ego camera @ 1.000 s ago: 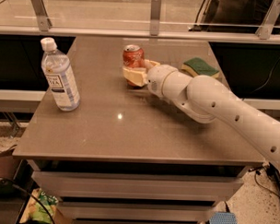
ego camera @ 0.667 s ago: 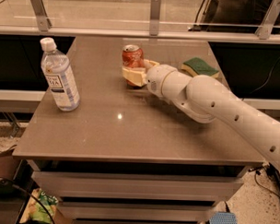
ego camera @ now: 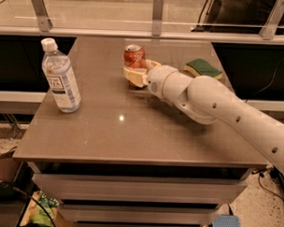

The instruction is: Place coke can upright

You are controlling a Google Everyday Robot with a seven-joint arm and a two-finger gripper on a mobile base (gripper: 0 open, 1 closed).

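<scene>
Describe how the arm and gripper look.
The arm is glossy white, built of smooth, rounded segments with a row of small dark dots along its side. No cables or sleeves show on it. The gripper, by the can toward the far side of the table, is pale cream-yellow.

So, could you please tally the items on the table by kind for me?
Red aluminium soda can: 1, upright, with the claw up against it
Clear plastic water bottle with white cap: 1
Green rectangular sponge: 1
Total: 3
</scene>
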